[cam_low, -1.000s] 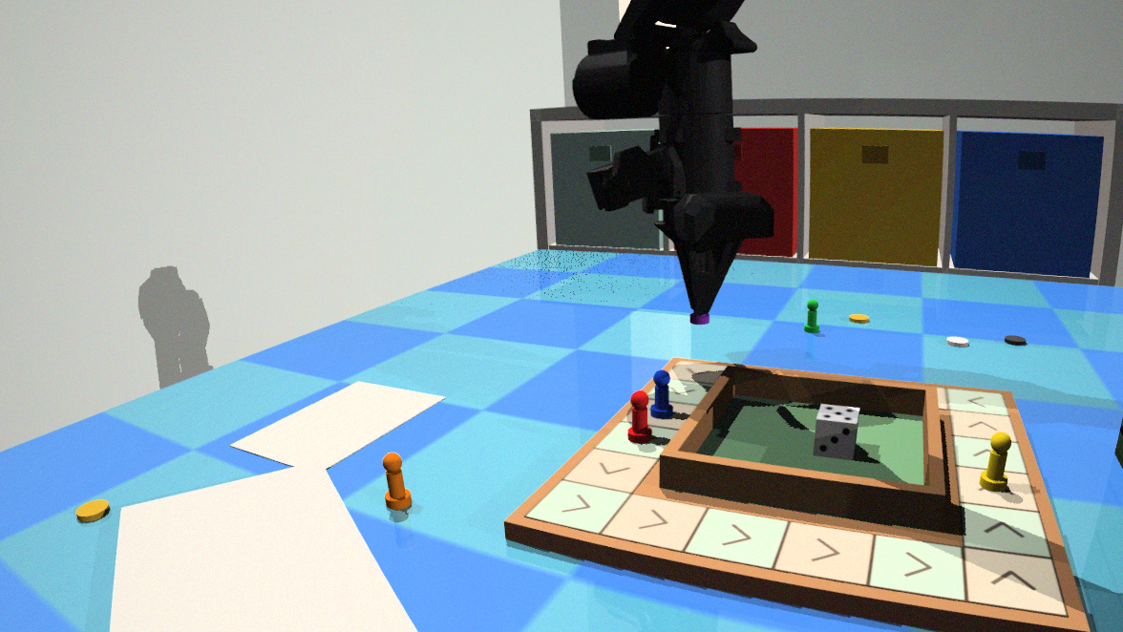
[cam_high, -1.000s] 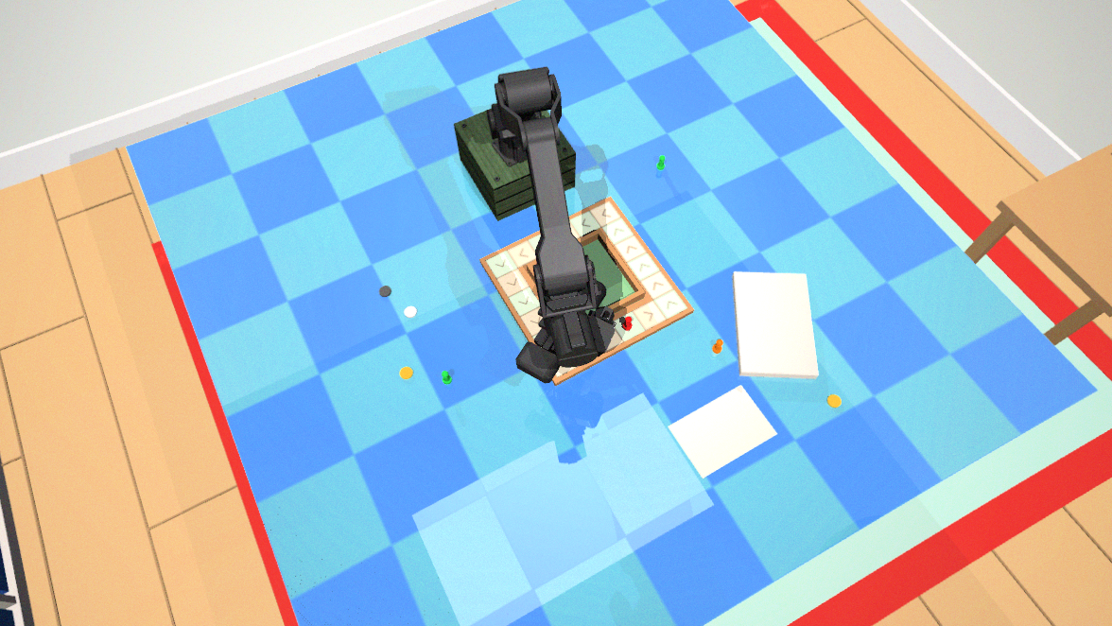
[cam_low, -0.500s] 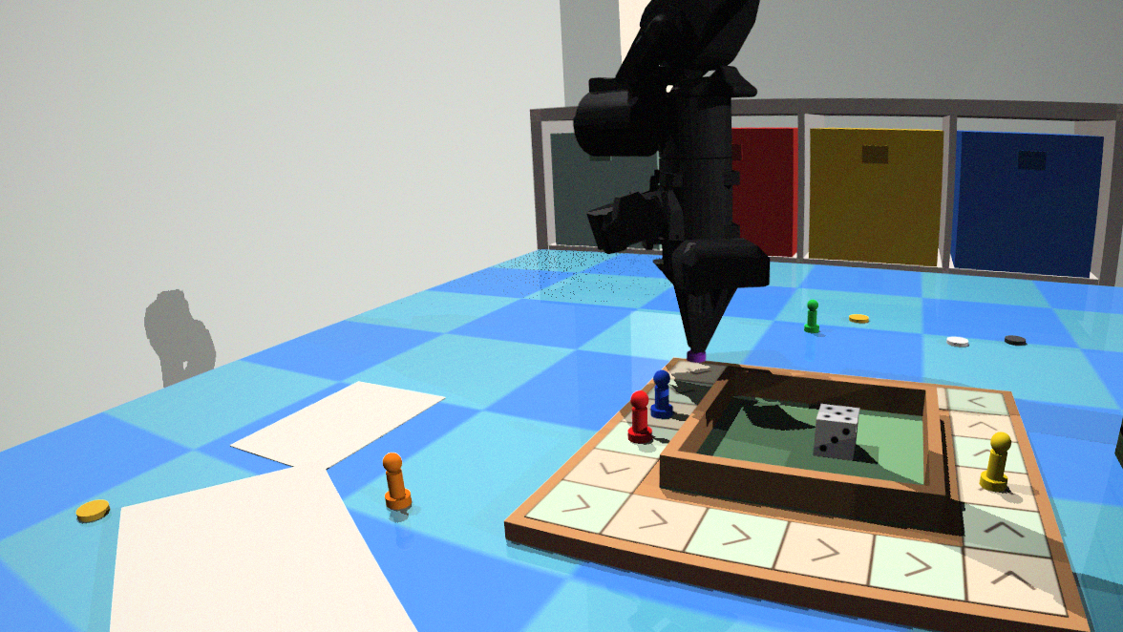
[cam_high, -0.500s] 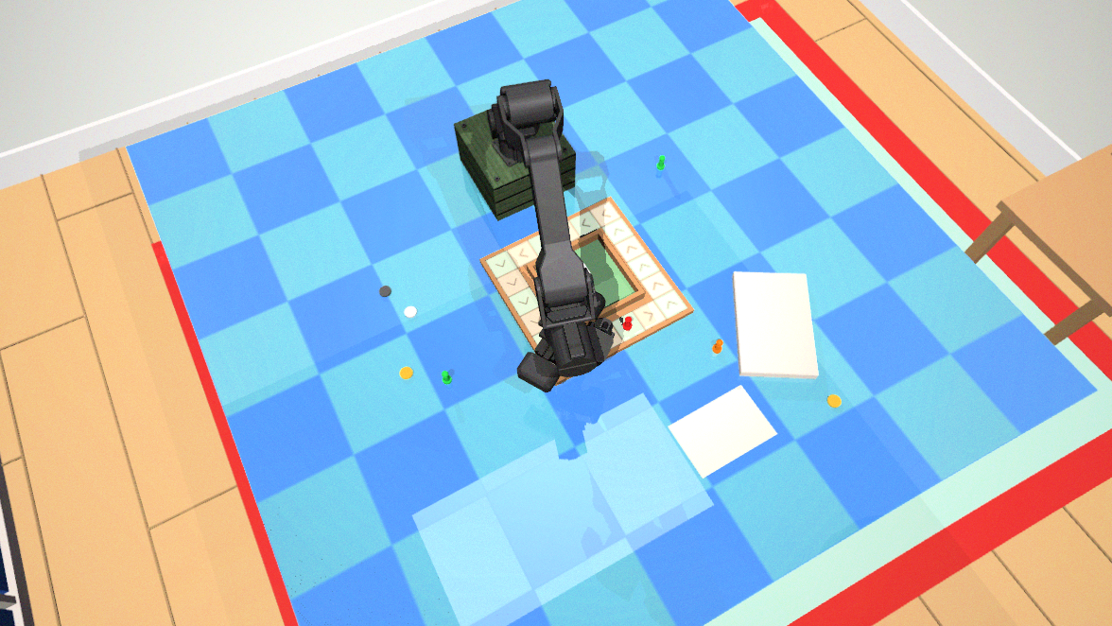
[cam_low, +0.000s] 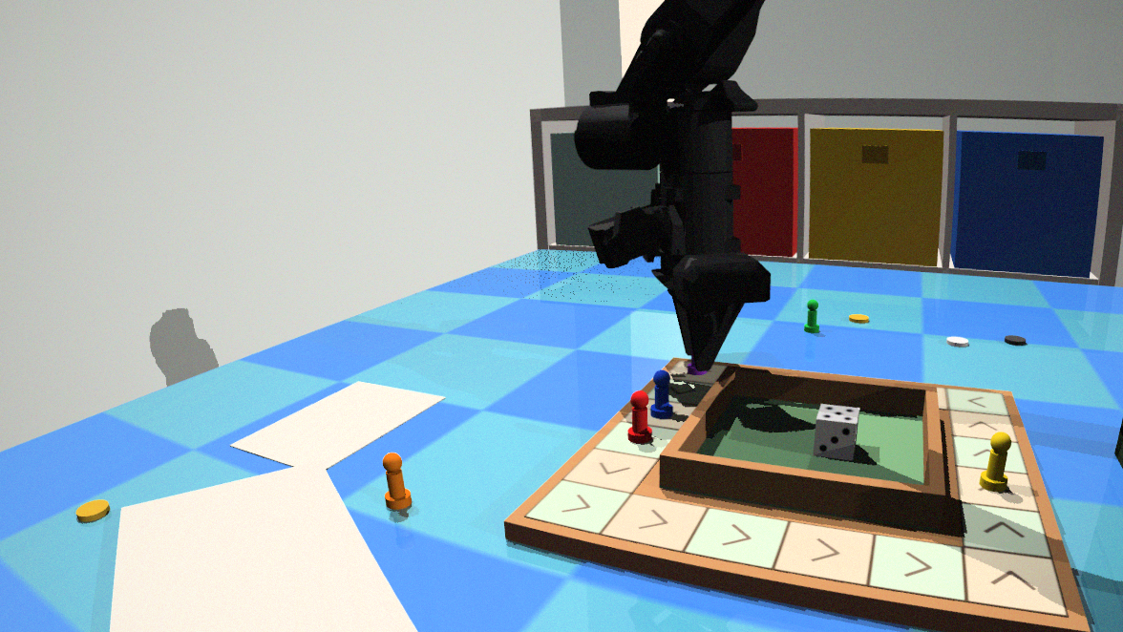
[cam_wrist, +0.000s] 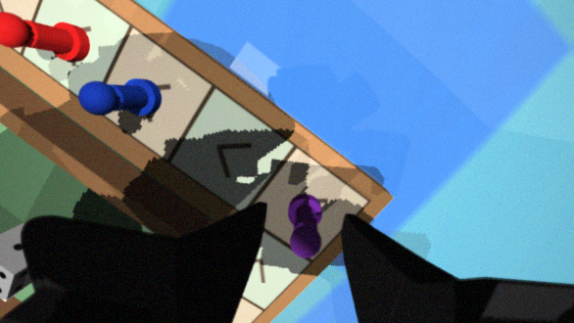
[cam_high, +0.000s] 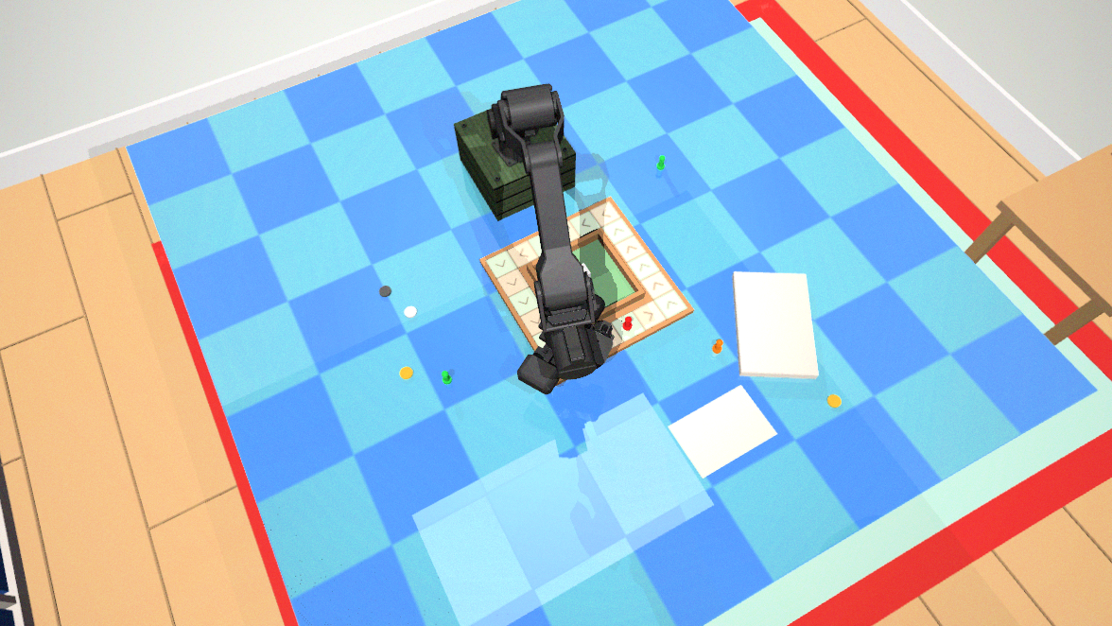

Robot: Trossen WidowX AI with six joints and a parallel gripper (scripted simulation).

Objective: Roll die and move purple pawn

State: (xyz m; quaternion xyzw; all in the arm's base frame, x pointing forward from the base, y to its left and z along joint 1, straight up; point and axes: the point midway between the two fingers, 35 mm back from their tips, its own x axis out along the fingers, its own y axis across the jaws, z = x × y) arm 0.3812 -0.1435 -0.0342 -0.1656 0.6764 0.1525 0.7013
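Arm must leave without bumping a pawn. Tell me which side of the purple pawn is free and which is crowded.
The gripper stands open around the purple pawn on the board's corner square. Free: the blue floor beyond the board's outer edge. One bare arrow square separates it from the blue pawn; the red pawn follows. The tray wall crowds the inner side.

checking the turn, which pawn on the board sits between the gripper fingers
The small purple pawn on the board's corner square, between the open gripper fingers; red and blue stand further along.

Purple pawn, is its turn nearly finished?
Nearly. The white die already lies in the green tray. The purple pawn stands on the board's corner square, and the black gripper is open around it. Left: lifting the arm away without touching anything.
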